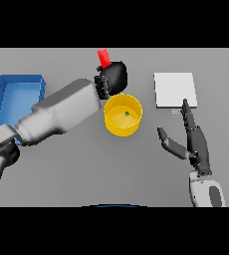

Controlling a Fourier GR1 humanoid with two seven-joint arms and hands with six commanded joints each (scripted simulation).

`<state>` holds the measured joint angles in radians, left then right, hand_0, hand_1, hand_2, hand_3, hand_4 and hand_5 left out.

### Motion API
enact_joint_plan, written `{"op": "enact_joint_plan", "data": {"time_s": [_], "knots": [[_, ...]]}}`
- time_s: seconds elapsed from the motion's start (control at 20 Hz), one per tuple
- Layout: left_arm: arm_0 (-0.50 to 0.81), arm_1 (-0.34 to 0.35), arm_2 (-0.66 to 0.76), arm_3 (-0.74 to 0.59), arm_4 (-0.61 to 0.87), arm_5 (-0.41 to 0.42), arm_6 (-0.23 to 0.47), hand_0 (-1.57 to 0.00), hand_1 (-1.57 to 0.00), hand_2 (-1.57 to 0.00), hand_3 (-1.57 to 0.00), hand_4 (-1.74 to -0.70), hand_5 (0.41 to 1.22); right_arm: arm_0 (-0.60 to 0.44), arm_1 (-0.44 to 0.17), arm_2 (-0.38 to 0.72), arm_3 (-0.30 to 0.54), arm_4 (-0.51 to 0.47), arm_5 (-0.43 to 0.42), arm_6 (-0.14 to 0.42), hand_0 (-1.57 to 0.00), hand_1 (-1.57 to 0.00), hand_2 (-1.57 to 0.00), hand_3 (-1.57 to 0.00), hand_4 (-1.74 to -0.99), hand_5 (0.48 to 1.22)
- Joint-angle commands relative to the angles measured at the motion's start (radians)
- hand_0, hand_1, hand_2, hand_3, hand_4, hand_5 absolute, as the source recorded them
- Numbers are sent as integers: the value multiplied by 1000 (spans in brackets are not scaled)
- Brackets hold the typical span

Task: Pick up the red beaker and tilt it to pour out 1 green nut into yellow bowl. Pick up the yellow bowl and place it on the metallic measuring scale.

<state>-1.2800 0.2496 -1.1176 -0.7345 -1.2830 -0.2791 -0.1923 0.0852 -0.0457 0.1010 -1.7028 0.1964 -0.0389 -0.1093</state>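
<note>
- Left hand (115, 74) curled round red beaker (104, 57), behind yellow bowl (123, 115)
- Green nut (127, 113) lies in bowl
- Right hand (196, 144) open, fingers straight, near metallic scale (174, 89)
- Blue bin (17, 99) on surface (86, 169), far left

1. Yellow bowl (122, 115): smooth, plastic-looking, slight sheen.
2. Red beaker (104, 57): smooth, matt.
3. Measuring scale (174, 89): flat pale plate, dull metallic finish.
4. Blue bin (18, 89): smooth, plastic-looking.
5. Table (76, 169): uniform grey, matt.
</note>
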Motion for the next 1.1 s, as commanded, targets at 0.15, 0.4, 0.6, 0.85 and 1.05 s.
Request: {"op": "enact_joint_plan", "data": {"time_s": [0.15,0.4,0.6,0.85,1.05], "knots": [[-84,-17,-42,30,-61,23,-33,-1571,-1571,-1571,-1570,-1733,1221,0,6,4,8,12,-10,-1,1,1,1,1,-1133,575],[-277,8,10,120,-68,34,-94,-1571,-1571,-1571,-1571,-1727,1221,-7,2,7,1,24,-13,12,1,1,1,1,-1133,557],[-370,81,163,243,9,79,-47,-1571,-1571,-1571,-1571,-1722,1221,-6,4,11,-5,2,6,-6,1,1,1,1,-1117,554],[-421,193,534,441,310,-15,87,-1571,-1571,-1571,-1509,-1735,1221,-34,2,13,25,-6,20,-8,1,1,1,1,-1105,578],[-347,301,788,557,558,23,126,-1571,-1571,-1571,-1538,-1738,1221,-40,-8,12,40,-3,22,-31,1,1,1,1,-1118,595]]}}
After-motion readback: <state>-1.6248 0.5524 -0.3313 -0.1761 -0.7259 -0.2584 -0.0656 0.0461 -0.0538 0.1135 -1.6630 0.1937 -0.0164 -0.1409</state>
